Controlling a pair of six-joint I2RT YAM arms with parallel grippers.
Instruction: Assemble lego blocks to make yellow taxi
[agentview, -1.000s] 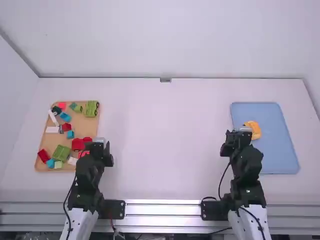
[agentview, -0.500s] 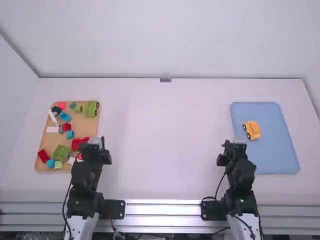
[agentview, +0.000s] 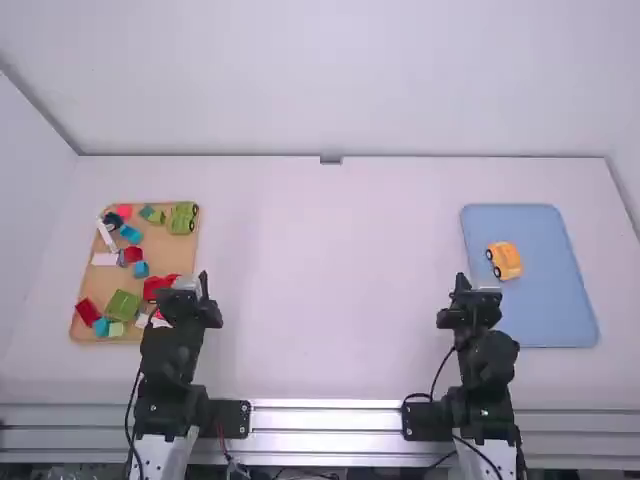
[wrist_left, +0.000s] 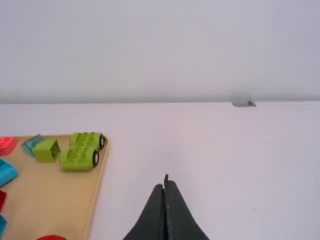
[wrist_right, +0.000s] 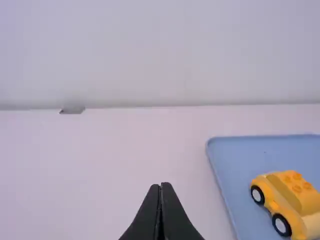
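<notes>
The yellow taxi (agentview: 504, 261), a wheeled base with a yellow studded block on top, stands upright on the blue tray (agentview: 550, 320); the right wrist view shows the taxi (wrist_right: 290, 202) with two black wheels facing the camera. My right gripper (agentview: 474, 285), in the right wrist view the right gripper (wrist_right: 160, 186), is shut with nothing held, left of the tray and apart from the taxi. Over at the wooden tray's right edge, my left gripper (agentview: 190, 285) is shut and holds nothing; in the left wrist view the left gripper (wrist_left: 164, 184) has its fingertips together.
A wooden tray (agentview: 158, 262) at the left holds several loose blocks: green wheeled bases (wrist_left: 80, 158), a green block (agentview: 124, 304), a red block (agentview: 88, 312), a white block (agentview: 105, 259) and blue pieces (agentview: 130, 234). A wall (agentview: 340, 80) rises behind the table.
My right gripper has drawn back from beside the taxi, toward the camera and left, uncovering the taxi. The left gripper has shifted slightly left. The taxi has stayed where it was.
</notes>
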